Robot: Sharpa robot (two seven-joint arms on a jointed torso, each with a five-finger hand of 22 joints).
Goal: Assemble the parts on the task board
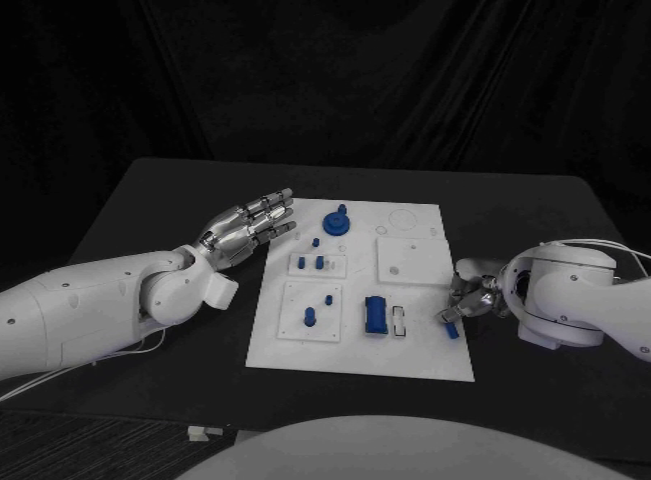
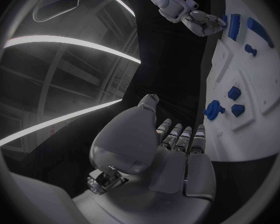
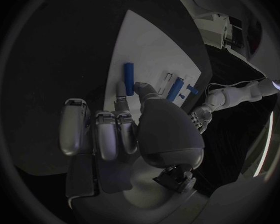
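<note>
One white board (image 1: 412, 355) on the worktop (image 1: 152, 200). Two hands: the left (image 1: 247, 228), the right (image 1: 469, 300). Blue parts — about seven that I can count, among them a knob (image 1: 337, 220) far and a block (image 1: 374, 314) near.

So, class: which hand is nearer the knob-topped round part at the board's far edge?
Left. The left hand hovers open just beside the round part; the right hand is at the board's right edge.
</note>
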